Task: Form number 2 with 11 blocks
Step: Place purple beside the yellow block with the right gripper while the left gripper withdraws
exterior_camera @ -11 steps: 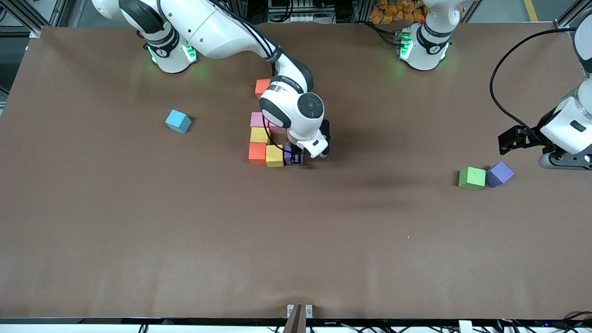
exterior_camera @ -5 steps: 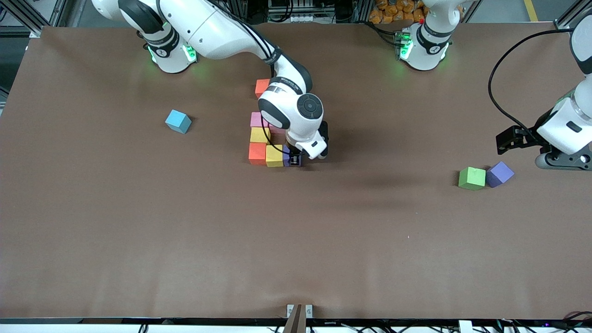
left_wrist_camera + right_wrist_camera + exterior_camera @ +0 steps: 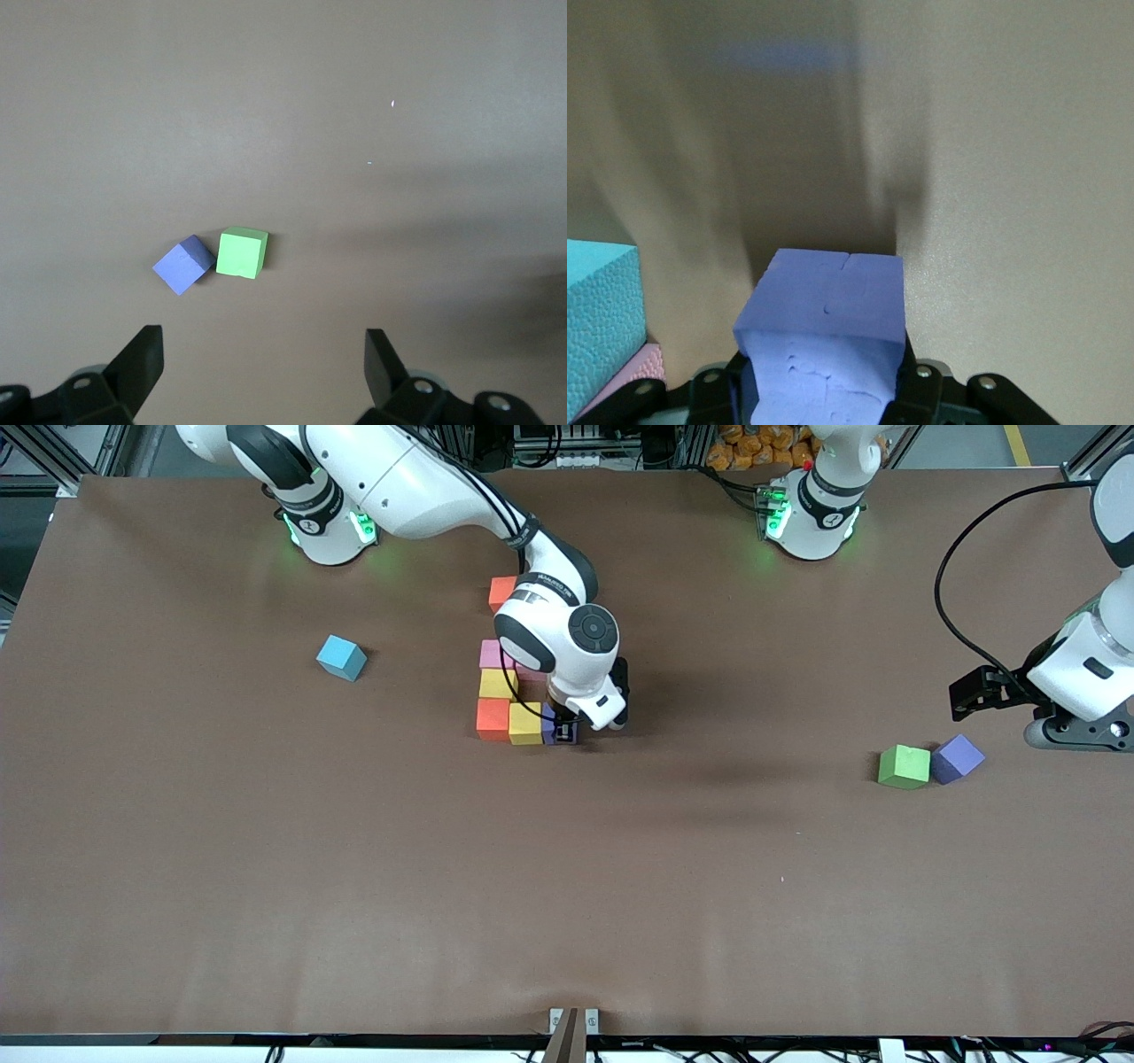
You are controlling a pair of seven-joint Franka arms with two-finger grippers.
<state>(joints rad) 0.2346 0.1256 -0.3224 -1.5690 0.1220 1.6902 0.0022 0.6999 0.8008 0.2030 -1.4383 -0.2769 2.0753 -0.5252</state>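
Purple block (image 3: 562, 729), clamped in the right gripper (image 3: 567, 731), sits beside the yellow block (image 3: 525, 724) ending the digit's nearest row, so release looks next, while the left gripper (image 3: 263, 367) waits open above the green cube (image 3: 904, 766).

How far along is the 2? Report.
Done: the nearest row's orange cube and yellow cube touch. In hand: the right gripper, shut on a purple cube, at that row's end. Left: the blue cube lies loose; the arm hides the rest. Left gripper waits open near the green cube.
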